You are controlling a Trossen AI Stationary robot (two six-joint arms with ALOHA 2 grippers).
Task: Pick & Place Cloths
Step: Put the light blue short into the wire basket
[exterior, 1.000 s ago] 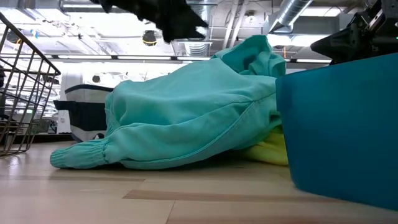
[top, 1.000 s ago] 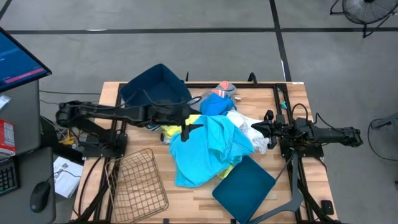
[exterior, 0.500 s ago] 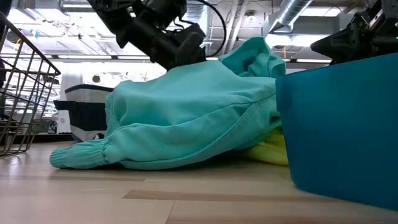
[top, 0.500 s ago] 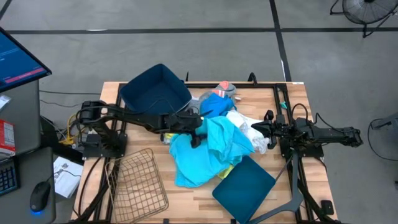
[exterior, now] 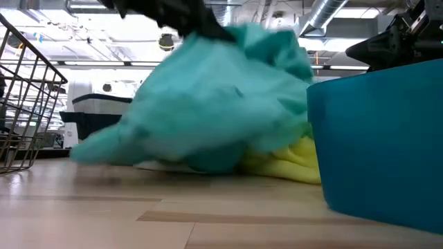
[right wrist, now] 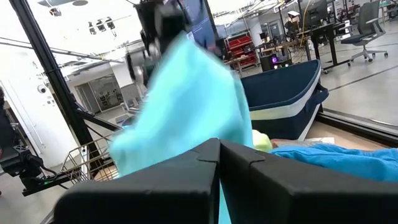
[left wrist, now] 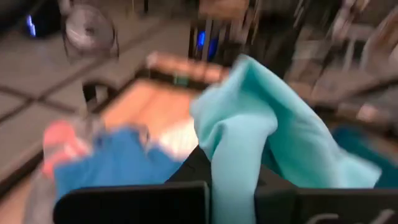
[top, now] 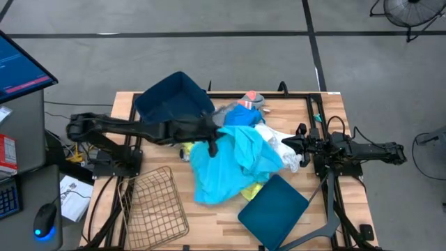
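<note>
step: left gripper (top: 212, 141) clamped on turquoise garment (top: 226, 167), lifting it, probably
right gripper (top: 301, 145): closed, idle
next: carry to bin (top: 174, 97)

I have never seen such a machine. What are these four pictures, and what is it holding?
It is a robot with two dark arms at a wooden table. One picture looks down from above, one looks level across the tabletop, and two come from cameras on the wrists. On the table lie a pile of cloths, two dark blue bins and a wire basket. The left gripper is shut on the turquoise garment and lifts it; a yellow cloth shows underneath. The right gripper waits shut beside the pile.
</note>
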